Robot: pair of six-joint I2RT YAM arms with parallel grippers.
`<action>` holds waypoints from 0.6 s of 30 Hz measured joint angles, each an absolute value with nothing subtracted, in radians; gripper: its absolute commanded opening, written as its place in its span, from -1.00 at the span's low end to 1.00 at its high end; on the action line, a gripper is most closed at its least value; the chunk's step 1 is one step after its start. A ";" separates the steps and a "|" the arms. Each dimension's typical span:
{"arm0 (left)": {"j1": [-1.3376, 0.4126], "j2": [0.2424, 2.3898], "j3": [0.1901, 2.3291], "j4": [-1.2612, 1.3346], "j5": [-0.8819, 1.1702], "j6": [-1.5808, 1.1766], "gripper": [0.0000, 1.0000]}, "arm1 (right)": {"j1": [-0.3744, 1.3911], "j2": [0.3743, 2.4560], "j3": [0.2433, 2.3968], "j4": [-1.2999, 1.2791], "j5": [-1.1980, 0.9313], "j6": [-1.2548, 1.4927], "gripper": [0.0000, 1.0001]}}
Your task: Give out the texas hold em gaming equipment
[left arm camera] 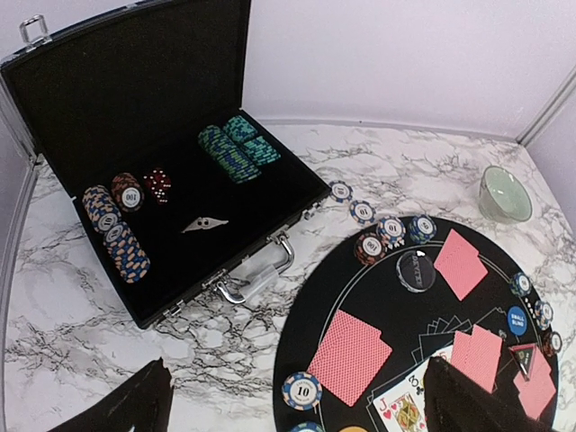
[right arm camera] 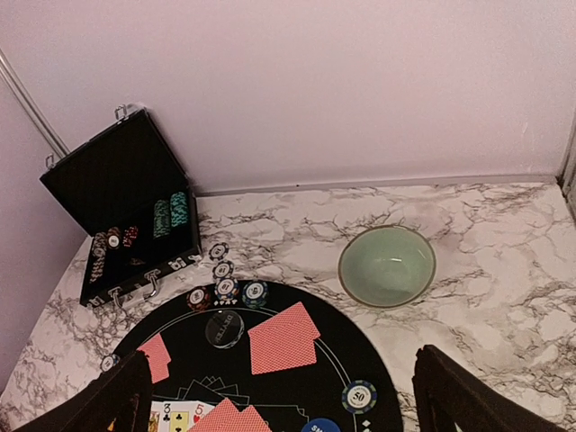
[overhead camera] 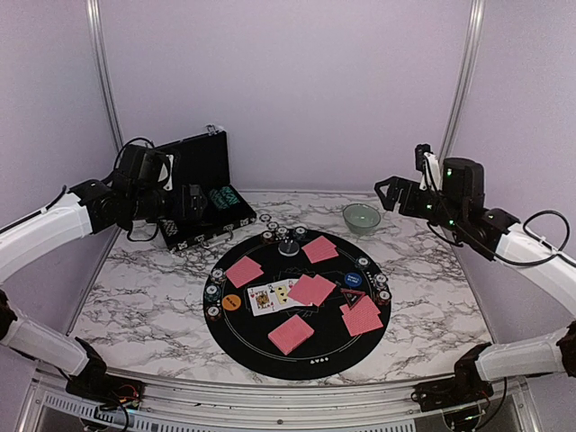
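The round black mat lies on the marble table, its near rim close to the table's near edge, with bare marble left and right of it. Pinkish-red-backed cards lie face down in pairs around the mat, and face-up cards sit left of its centre. Small chip stacks line its left, far and right rims, and an orange disc and a blue disc lie inside those rims. The open black case stands off the mat's far-left rim and the green bowl off its far-right rim. The left gripper hangs in front of the case and the right gripper is raised beside the bowl, both outside the mat. From the left wrist, the left gripper has its fingers spread wide over the mat's left rim, holding nothing; the case handle nearly touches that rim. From the right wrist, the right gripper is likewise spread with empty fingers, and the bowl sits just off the rim.
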State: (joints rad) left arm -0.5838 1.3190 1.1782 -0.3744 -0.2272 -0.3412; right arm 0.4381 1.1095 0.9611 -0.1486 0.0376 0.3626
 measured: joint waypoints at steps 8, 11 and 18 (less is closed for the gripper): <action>-0.546 1.281 1.114 -0.291 -0.226 -0.363 0.98 | 0.438 1.108 0.938 -0.149 0.107 0.362 0.97; -0.545 1.276 1.100 -0.280 -0.227 -0.368 0.98 | 0.437 1.104 0.938 -0.147 0.120 0.362 0.97; -0.545 1.271 1.093 -0.270 -0.226 -0.375 0.98 | 0.432 1.097 0.938 -0.146 0.134 0.363 0.97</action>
